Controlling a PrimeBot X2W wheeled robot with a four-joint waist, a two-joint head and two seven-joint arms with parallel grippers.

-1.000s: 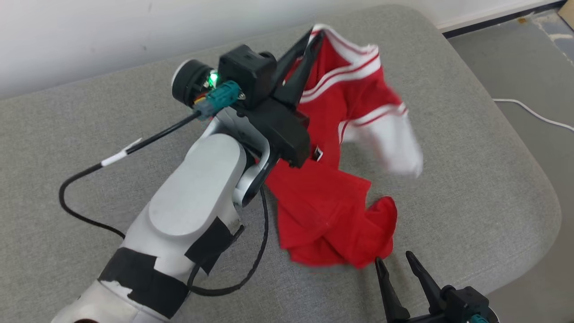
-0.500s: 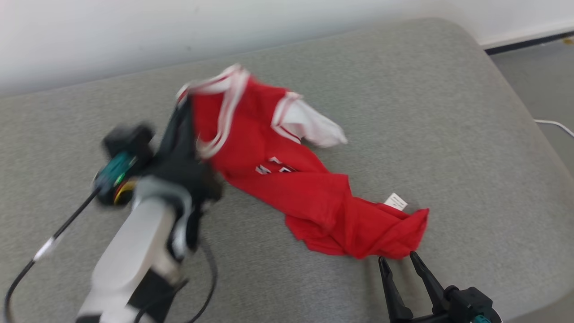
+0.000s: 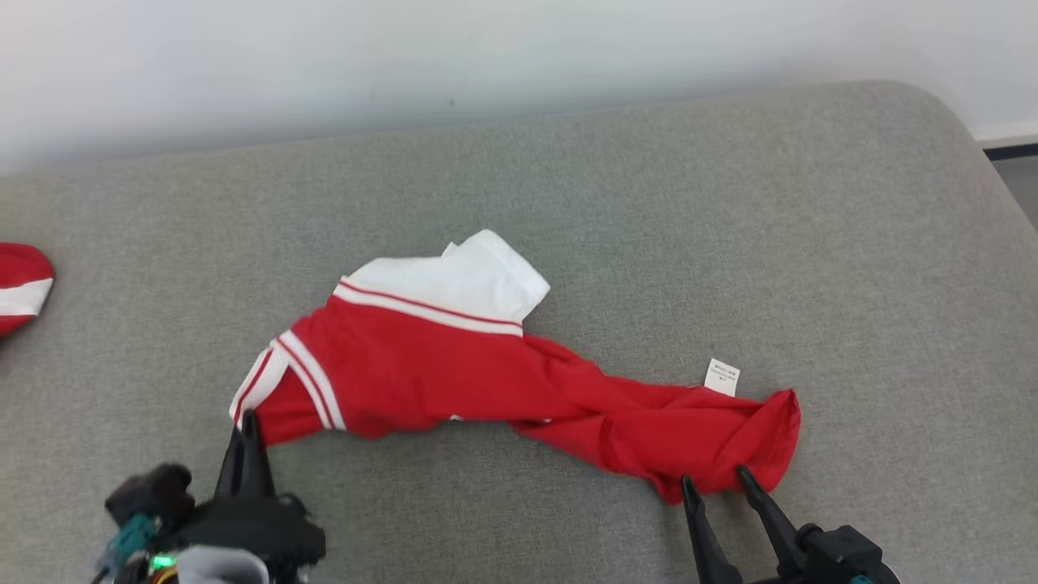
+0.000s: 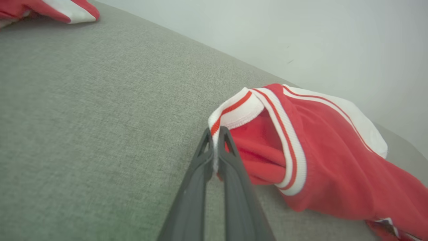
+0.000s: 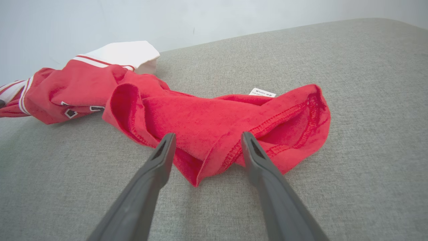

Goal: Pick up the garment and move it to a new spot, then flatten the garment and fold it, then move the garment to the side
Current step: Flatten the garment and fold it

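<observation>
Garment (image 3: 454, 373) now laid low across the grey cushion (image 3: 649, 203)
A second ago it hung lifted from the left gripper (image 3: 247, 418); it now lies stretched along the cushion's middle, and that gripper, near the cushion's front edge, stays pinched tight on the striped white trim. The right gripper (image 3: 714, 480), fingers spread wide and holding nothing, straddles the red hem

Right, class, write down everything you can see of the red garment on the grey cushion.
The garment is soft-looking red cloth with white-and-red striped trim, a white sleeve and a small white label near its hem. It lies crumpled and twisted lengthwise on the cushion, not yet flattened. The left end effector is shut on the striped trim at one end; the open right end effector straddles a fold of the hem at the other.
</observation>
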